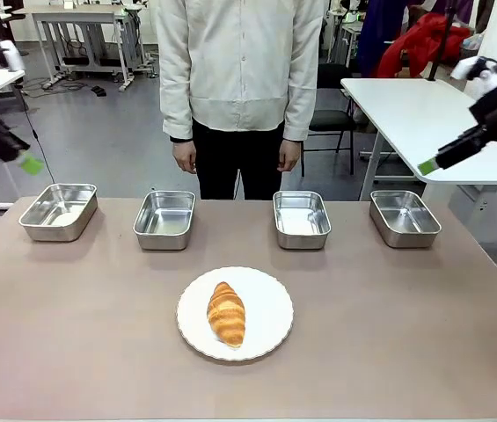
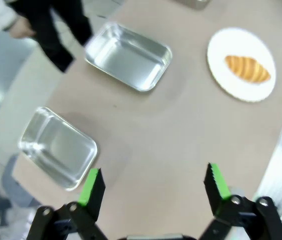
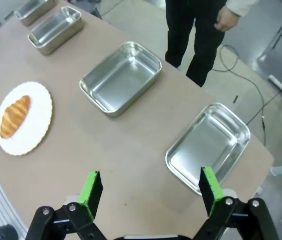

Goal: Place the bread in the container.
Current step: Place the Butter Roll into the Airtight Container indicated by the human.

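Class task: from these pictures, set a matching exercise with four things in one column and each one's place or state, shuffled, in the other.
Things:
1. bread
2. steel pans
3. left gripper
4. person's hands

Places or states:
A. open, raised in the air
B. on the white plate
C. empty, in a row
D. hanging by the person's sides

Pairs: 1-B, 2-C, 3-A, 4-D

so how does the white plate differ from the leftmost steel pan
The round white scallop-edged plate is flat; the leftmost shiny rectangular steel pan has raised walls. The plate holds the golden-brown croissant; the pan is empty. The plate sits nearer the robot, the pan farther. Both rest on the table.
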`<action>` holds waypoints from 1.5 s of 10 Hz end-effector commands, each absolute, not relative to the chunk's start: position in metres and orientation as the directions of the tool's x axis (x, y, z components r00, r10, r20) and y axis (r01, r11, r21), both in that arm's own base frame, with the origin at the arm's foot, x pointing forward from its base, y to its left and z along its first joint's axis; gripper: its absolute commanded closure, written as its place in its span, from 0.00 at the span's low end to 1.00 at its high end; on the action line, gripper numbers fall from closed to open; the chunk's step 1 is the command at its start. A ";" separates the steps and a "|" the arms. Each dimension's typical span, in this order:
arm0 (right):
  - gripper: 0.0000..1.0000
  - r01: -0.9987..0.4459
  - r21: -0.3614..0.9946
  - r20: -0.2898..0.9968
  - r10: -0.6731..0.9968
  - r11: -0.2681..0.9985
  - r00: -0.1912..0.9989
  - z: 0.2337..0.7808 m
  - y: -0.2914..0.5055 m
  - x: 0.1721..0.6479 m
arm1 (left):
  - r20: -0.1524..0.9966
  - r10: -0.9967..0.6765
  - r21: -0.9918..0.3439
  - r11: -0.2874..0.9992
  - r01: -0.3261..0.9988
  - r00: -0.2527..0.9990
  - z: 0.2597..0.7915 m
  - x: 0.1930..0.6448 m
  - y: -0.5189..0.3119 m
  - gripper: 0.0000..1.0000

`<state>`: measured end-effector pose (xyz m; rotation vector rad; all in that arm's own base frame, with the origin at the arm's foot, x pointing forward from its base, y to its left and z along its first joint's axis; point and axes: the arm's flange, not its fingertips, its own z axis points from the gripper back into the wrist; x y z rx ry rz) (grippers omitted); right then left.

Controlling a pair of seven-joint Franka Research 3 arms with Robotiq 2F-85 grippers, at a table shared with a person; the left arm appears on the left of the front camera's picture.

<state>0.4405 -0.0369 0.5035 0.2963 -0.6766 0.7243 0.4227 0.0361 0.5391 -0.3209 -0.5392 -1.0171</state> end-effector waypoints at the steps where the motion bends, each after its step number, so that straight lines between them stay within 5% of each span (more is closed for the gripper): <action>1: 0.00 -0.724 0.055 0.700 0.490 0.688 0.519 0.494 -0.048 0.441 | 0.577 -0.726 -0.046 0.430 0.902 0.375 0.519 0.449 0.072 0.00; 8: 0.00 -0.689 0.033 0.662 0.500 0.724 0.558 0.498 -0.046 0.436 | 0.564 -0.738 -0.008 0.443 0.896 0.370 0.526 0.430 0.065 0.00; 15: 0.00 -0.693 0.070 0.793 0.382 0.718 0.475 0.517 -0.122 0.440 | 0.793 -0.506 -0.066 0.482 0.874 0.339 0.558 0.424 0.174 0.00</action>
